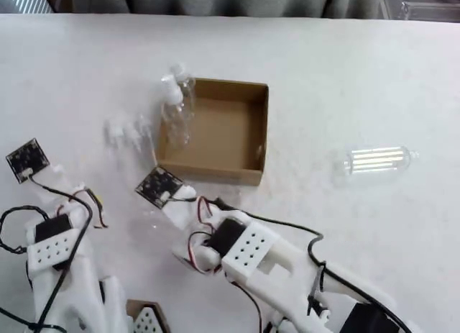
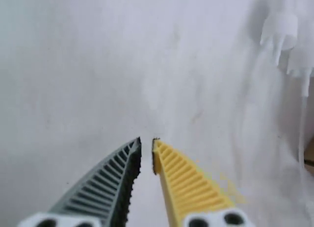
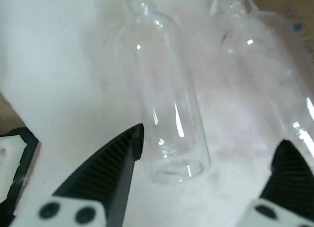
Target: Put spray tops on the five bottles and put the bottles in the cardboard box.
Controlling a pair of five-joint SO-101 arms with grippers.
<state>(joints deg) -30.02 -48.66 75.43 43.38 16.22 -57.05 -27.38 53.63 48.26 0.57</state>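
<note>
Right gripper (image 3: 211,142) jaws spread wide — clear bottle (image 3: 167,104) between, cardboard box (image 1: 208,172) beyond

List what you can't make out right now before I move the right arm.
- Right wrist view: the bottles have their necks cut off by the edge; tops on or off unclear.
- High view: the right arm covers those bottles.
- High view: spray tops pale against the white table; count unclear.
- High view: capped bottle at the box wall; inside or outside, cannot tell.
</note>
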